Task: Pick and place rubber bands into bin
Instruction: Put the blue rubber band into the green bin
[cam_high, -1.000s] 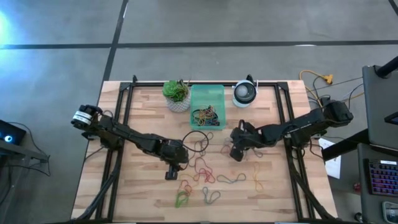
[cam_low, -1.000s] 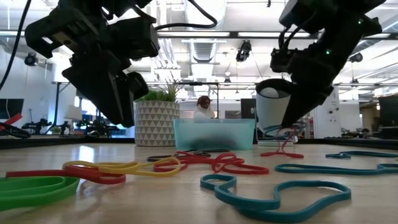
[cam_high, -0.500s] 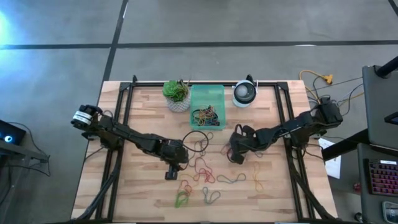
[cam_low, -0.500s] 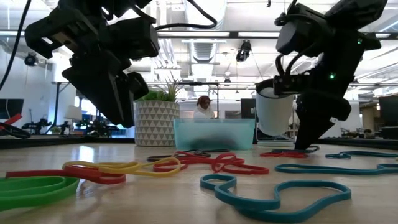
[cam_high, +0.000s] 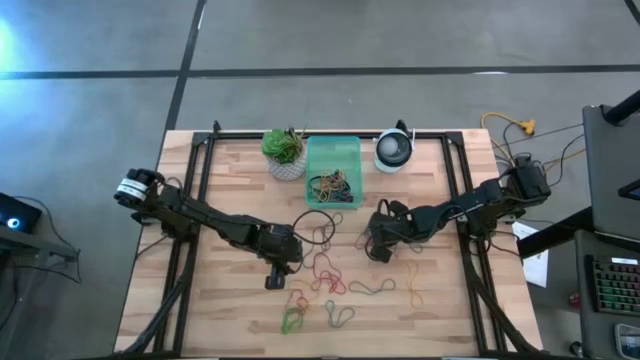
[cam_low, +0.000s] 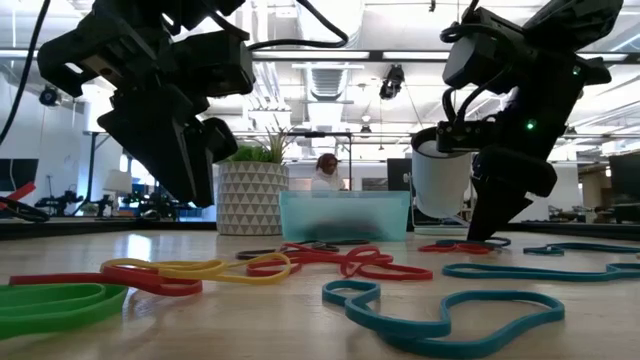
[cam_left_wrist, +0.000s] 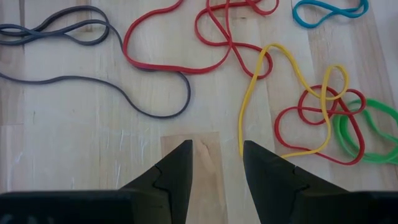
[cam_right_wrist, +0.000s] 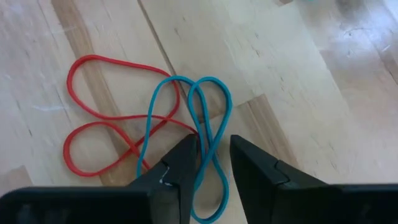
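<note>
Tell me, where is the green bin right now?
From above, the green bin sits at the middle of the table's far edge, between the potted plant on its left and the round white device on its right.

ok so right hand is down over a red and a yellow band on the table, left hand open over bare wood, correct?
Not quite: the right hand is over a red band and a blue band, not a yellow one; the right wrist view shows it. The left hand is open over bare wood, as you said.
</note>
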